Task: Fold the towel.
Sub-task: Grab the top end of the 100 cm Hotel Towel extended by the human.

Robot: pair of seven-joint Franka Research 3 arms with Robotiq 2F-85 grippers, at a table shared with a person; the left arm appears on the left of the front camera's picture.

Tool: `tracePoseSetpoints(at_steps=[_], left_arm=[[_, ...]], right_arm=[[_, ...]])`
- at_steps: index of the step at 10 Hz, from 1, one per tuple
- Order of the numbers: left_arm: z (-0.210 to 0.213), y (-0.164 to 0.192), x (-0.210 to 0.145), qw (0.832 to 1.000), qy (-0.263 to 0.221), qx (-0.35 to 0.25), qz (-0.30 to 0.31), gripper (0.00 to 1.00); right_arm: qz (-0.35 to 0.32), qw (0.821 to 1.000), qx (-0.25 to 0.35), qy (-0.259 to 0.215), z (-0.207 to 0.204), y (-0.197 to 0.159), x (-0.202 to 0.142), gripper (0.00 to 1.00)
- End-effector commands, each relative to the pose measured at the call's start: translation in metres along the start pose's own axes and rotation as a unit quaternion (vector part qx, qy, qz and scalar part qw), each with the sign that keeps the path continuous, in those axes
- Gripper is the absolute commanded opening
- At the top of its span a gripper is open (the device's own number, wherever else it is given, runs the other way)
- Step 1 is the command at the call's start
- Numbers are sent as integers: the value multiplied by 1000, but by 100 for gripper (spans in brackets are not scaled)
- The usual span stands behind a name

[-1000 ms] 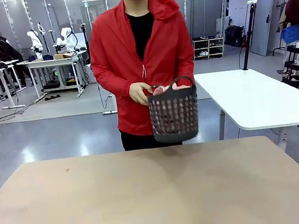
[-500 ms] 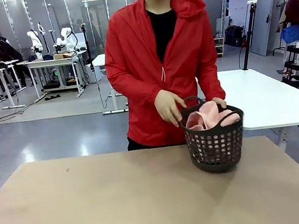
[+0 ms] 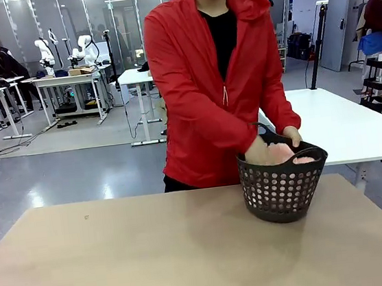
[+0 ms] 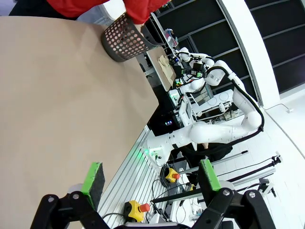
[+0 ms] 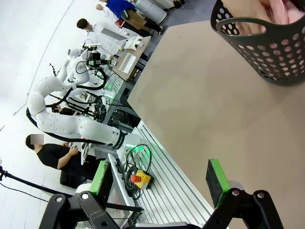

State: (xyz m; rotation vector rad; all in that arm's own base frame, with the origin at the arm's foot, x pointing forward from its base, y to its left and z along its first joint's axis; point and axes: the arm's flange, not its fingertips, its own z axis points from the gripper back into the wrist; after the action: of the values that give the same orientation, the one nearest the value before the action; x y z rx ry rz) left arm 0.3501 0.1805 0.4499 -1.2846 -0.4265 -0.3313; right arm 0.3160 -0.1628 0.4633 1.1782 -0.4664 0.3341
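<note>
A salmon-pink towel point(image 3: 296, 156) lies bunched inside a black perforated basket point(image 3: 279, 191) standing on the far right part of the table. A person in a red jacket has one hand point(image 3: 259, 150) in the basket on the towel and the other on the basket's rim. The basket point(image 4: 123, 42) appears far off in the left wrist view, and in the right wrist view the basket point(image 5: 267, 47) is at the top right with pink towel point(image 5: 281, 8) inside. My left gripper point(image 4: 151, 177) and my right gripper point(image 5: 159, 177) are both open, with nothing between their green pads, well back from the basket.
The tan table point(image 3: 156, 257) stretches wide in front of the basket. A white table point(image 3: 334, 126) stands behind the person at the right. Other tables stand in the room at the back left.
The person has brought the basket down from chest height, set it on the table at the right, and pushed one hand into it. The grippers have not moved.
</note>
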Motion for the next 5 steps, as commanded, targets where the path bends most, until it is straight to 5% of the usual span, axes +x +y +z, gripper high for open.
tracePoseSetpoints(at_steps=[1, 5], left_arm=[[1, 0, -1, 1000, 1, -6, -8, 100], [1, 0, -1, 1000, 1, -6, -8, 100]], right_arm=[[11, 1000, 7, -5, 1, 0, 2, 100], [11, 1000, 7, -5, 1, 0, 2, 100]])
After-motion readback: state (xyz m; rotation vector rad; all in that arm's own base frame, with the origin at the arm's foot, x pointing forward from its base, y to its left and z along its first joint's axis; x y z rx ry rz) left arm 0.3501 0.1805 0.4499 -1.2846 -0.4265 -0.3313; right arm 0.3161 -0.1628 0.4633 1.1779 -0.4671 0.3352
